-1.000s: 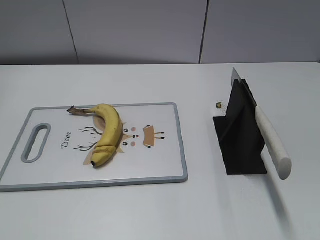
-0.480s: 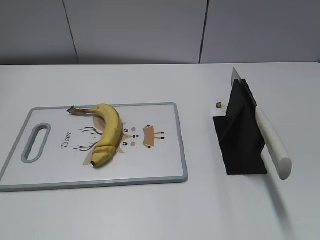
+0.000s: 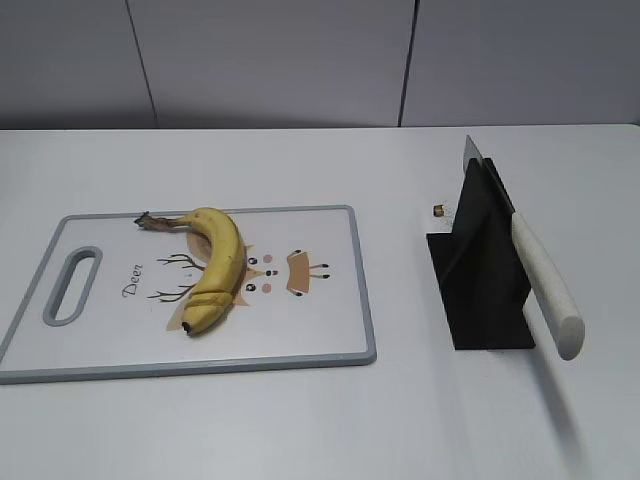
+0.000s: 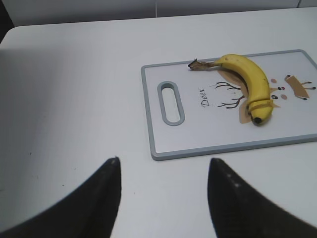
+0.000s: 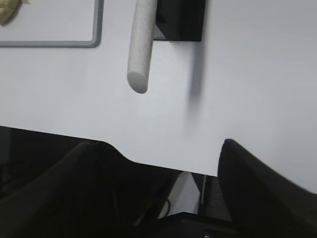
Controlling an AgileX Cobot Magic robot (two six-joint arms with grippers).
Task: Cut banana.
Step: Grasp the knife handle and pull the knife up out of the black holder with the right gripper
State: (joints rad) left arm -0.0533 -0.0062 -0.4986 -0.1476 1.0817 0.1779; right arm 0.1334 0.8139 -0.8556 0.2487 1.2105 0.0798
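Observation:
The yellow banana [image 3: 215,265] lies on the white cutting board [image 3: 320,310], stem at the far left, black tip toward the front; it also shows in the left wrist view [image 4: 250,82]. A knife with a white handle [image 3: 545,285] rests in a black stand [image 3: 480,265]; its handle shows in the right wrist view [image 5: 139,47]. My left gripper [image 4: 163,163] is open and empty over bare table, to the left of and nearer than the board [image 4: 198,144]. My right gripper [image 5: 158,146] is open and empty, at the table's front edge, short of the knife handle. Neither gripper appears in the exterior view.
A small brass-coloured piece [image 3: 438,210] lies on the table just behind the black stand. The board has a grey rim and a handle slot [image 3: 72,285] at its left end. The table's front edge [image 5: 148,161] runs close to my right gripper.

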